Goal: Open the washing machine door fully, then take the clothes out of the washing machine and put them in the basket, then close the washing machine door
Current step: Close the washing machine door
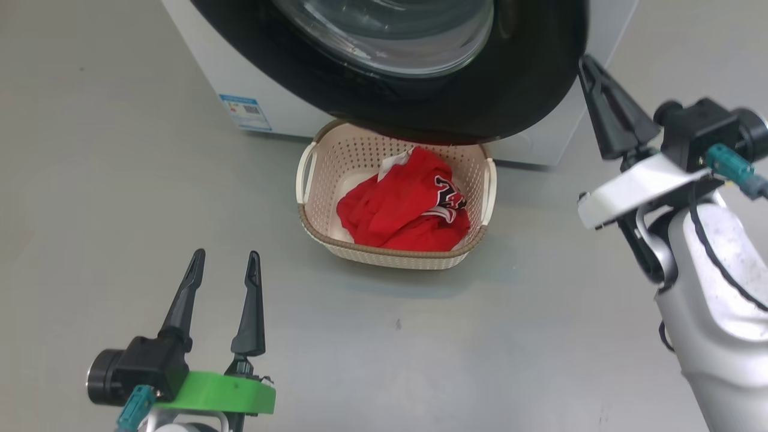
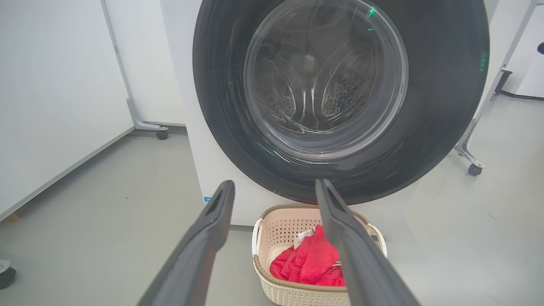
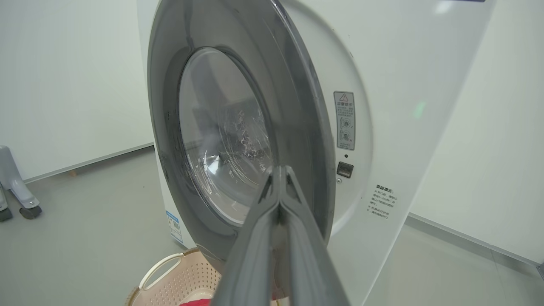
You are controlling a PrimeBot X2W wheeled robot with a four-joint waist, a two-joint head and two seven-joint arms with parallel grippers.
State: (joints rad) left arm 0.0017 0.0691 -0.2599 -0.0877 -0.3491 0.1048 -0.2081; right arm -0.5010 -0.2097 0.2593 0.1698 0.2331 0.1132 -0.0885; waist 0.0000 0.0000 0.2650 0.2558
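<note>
1. Landmark: small cream perforated plastic basket (image 1: 396, 258) with a brown woven-look rim and side handles, standing on the grey floor (image 1: 420, 336); it sits low and just below the machine's opening, a placement judged to give lifted garments only a short drop.
2. Bright red soft fabric clothes (image 1: 402, 210) with navy-and-white print and white trim, heaped inside the basket; the steel perforated drum (image 2: 344, 91), seen through the glass in the left wrist view, appears bare, so unloading is judged complete.
3. Big white front-loading washing machine (image 1: 228, 60), directly behind the basket; its small blue label sticker (image 1: 245, 112) lies beyond the basket's far-left corner.
4. Large round door (image 1: 516, 72) with a glossy black rim and bulging clear glass bowl, overhanging the basket's far rim; it is ajar, since the right wrist view shows the dark latch socket (image 3: 345, 169) uncovered; closing is judged the step in hand.
5. Right end effector (image 1: 587, 63), above and to the right of the basket; its two dark fingers are pressed together on nothing, with tips at the door's free edge; joined fingers form one stiff prod, and that edge offers the longest lever; actual contact cannot be confirmed.
6. Left end effector (image 1: 225, 255), near-left of the basket and well apart from it; its fingers are spread wide and empty above the floor; it is judged parked clear of the door's swing.
</note>
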